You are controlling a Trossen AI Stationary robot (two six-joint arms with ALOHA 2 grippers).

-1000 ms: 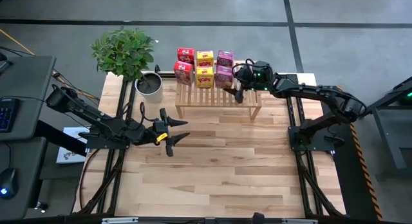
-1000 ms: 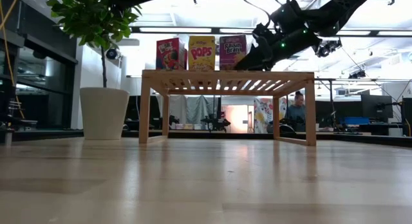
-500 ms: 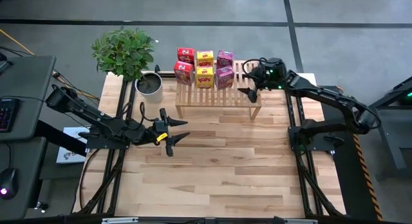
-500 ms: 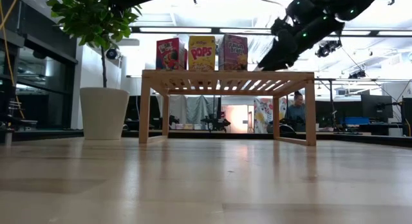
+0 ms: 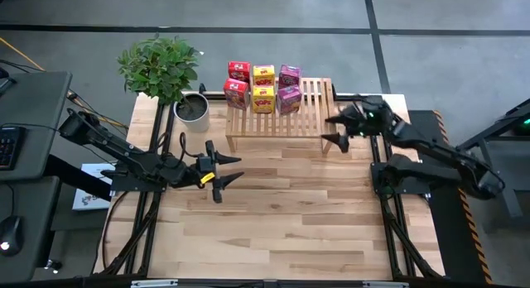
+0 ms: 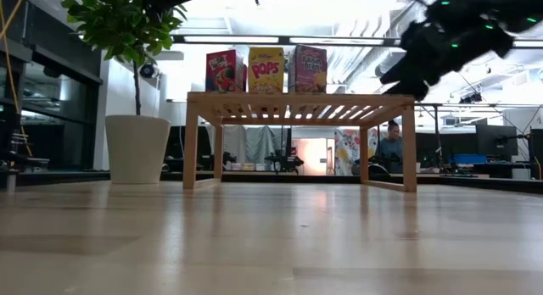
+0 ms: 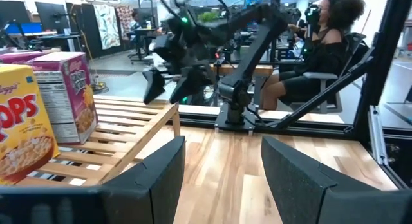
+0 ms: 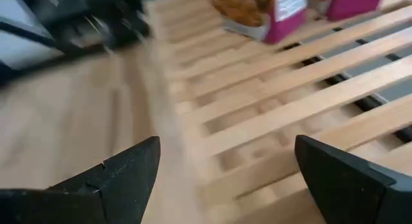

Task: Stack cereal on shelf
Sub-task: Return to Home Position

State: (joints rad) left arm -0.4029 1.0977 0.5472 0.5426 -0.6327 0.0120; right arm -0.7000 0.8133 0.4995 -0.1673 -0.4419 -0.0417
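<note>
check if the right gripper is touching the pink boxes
Apart. In the high view the right gripper sits at the shelf's right end, bare slats separating it from the pink boxes.

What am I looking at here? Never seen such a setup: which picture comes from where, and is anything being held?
These are two dark robot arms mounted at the sides of a wooden table, each ending in a two-finger gripper. One picture looks straight down, one looks level across the tabletop, and two come from cameras on the arms' wrists, showing that arm's own fingers at the bottom. On the table stand a potted plant and a low slatted rack. Six small cereal boxes stand on the rack's left part in two rows: red, yellow, pink. The left gripper hovers open over the table's left side, holding nothing. The right gripper hangs open by the rack's right end, also empty. A person sits in the room behind.
</note>
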